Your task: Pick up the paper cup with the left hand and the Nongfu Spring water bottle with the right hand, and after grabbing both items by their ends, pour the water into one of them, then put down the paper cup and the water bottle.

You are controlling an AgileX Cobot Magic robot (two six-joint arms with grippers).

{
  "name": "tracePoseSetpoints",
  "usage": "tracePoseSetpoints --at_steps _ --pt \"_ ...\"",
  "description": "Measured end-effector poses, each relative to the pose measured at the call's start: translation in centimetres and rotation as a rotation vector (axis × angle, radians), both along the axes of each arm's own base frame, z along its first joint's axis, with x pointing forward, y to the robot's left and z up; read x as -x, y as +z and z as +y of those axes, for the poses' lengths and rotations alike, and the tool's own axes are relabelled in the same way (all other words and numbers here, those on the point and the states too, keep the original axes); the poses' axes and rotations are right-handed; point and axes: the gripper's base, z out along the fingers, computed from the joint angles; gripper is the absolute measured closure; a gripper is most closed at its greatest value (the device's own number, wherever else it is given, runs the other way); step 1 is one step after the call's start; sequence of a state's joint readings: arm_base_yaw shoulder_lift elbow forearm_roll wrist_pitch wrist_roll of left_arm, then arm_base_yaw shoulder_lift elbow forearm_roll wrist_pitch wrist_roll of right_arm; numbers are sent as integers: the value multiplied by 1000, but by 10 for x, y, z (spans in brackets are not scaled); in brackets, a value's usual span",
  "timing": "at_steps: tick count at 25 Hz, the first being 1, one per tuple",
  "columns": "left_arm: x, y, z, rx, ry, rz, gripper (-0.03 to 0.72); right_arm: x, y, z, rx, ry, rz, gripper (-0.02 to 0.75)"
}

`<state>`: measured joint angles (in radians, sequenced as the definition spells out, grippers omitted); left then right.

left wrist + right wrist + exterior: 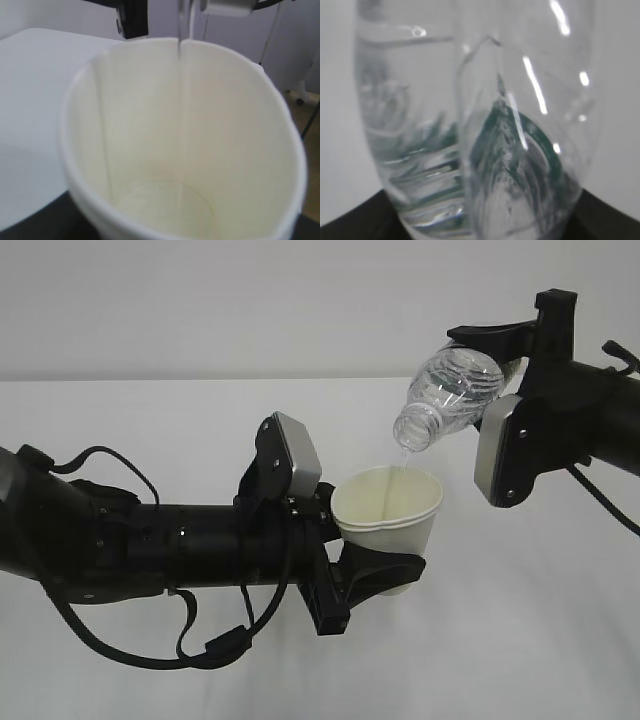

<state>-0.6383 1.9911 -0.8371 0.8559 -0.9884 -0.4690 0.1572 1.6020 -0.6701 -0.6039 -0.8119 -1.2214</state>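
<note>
Item: my left end effector (372, 575), clamped round the paper cup (388, 520), held clear above the counter (150, 430). Item: my right end effector (500, 350), pinching the Nongfu Spring water bottle (450, 395), tilted mouth-down just over the rim. Item: the water (402, 462), thin stream entering cup. Step: pouring. Next, I judge: right the bottle, then set both down.

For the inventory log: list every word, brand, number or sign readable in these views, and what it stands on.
No text can be read in any view.
Water bottle: the green label shows only as a blurred smear through the clear plastic; its print is unreadable.
Paper cup: plain, no print visible.
Grey plates on both arms: blank.
</note>
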Motion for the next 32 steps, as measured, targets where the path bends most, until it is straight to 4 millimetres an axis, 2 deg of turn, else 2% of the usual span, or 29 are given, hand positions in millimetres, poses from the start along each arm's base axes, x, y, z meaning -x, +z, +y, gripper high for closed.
tracePoseSetpoints --at_steps 32 --pt "4 1 -1 11 -47 -15 256 0 2 1 24 14 -45 288"
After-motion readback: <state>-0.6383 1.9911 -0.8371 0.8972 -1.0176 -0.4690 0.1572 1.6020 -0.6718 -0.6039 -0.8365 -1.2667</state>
